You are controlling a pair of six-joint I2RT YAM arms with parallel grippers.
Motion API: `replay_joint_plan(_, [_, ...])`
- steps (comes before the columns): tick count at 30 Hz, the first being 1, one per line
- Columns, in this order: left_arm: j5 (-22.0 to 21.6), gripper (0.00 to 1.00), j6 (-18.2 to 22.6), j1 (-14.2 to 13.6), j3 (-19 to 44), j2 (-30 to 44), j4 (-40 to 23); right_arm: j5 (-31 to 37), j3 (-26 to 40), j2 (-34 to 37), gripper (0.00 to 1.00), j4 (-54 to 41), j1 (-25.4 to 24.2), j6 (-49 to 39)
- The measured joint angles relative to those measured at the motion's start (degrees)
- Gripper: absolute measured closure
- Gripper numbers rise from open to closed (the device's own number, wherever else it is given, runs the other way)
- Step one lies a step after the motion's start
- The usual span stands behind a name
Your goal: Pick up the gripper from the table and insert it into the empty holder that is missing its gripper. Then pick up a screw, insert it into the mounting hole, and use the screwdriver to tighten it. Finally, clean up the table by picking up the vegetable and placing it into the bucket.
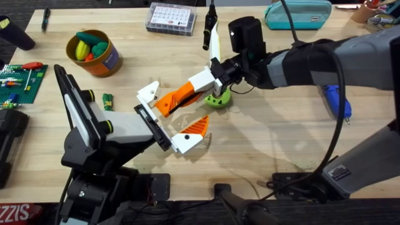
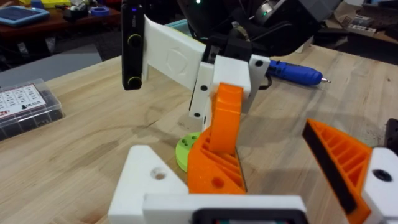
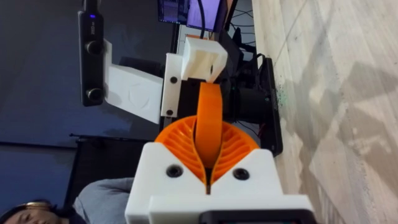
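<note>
While the right gripper (image 1: 196, 84) reaches in from the right in the overhead view, its fingers are clamped on the orange wedge of the gripper (image 1: 177, 97). The wedge slants toward the near left, and its white base (image 1: 149, 94) lies right at the far end of the holder (image 1: 153, 126); whether it is seated there I cannot tell. The holder is the black plate at the front of the left gripper (image 1: 170, 122), whose one short finger (image 1: 192, 130) sits at the plate's near end, well apart from the base, with nothing between them. A green disc (image 1: 219, 99) lies on the table (image 1: 269, 144) just under the right gripper. The vegetable (image 1: 107, 101) lies left of the holder, and the bucket (image 1: 95, 54), with toy pieces inside, stands farther back on the left. A parts box (image 1: 170, 19) sits at the far edge.

From the left wrist, the base (image 2: 144, 180) shows a mounting hole, and the wedge (image 2: 219, 149) rises from beside it to the right gripper's white fingers (image 2: 229, 79). The short finger (image 2: 341, 157) stands off to one side, clear of the wedge. A blue screwdriver (image 2: 292, 71) lies on the table behind.

From the right wrist, the ribbed orange pads (image 3: 177, 142) press on both sides of the wedge (image 3: 208, 102), and the base (image 3: 202, 56) is at its far end, with the holder (image 3: 271, 106) behind it.
</note>
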Motion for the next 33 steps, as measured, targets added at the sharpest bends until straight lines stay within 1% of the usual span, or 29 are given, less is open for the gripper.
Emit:
replay_joint_plan(6, [-0.17,0.016,-0.02,-0.02,0.00,-0.02,-0.04,0.05,-0.02,0.04,0.988,-0.73,-0.49,0.52])
replay_joint_plan(13, [-0.17,0.016,-0.02,-0.02,0.00,0.00,-0.06,0.39,-0.02,0.04,0.988,-0.69,-4.71,2.59])
replay_joint_plan(15, [-0.17,0.016,-0.02,-0.02,0.00,-0.02,-0.06,0.61,-0.02,0.04,0.989,-0.69,-5.10,3.43])
replay_joint_plan(20, [-0.17,0.016,-0.04,-0.02,0.00,0.00,-0.08,0.66,0.02,0.05,0.988,0.67,-3.97,5.60])
replay_joint_plan(23, [-0.33,0.016,-0.02,-0.01,0.00,0.00,-0.07,0.62,0.78,0.33,0.988,5.67,-3.03,8.01])
replay_joint_plan(25, [-1.32,0.016,0.31,0.15,0.02,0.00,0.00,1.31,2.19,0.42,0.988,9.18,-1.95,10.83])
replay_joint_plan(33, [-2.59,0.016,0.36,0.22,0.02,0.00,-0.04,4.14,2.30,0.42,0.989,9.25,-1.12,13.12])
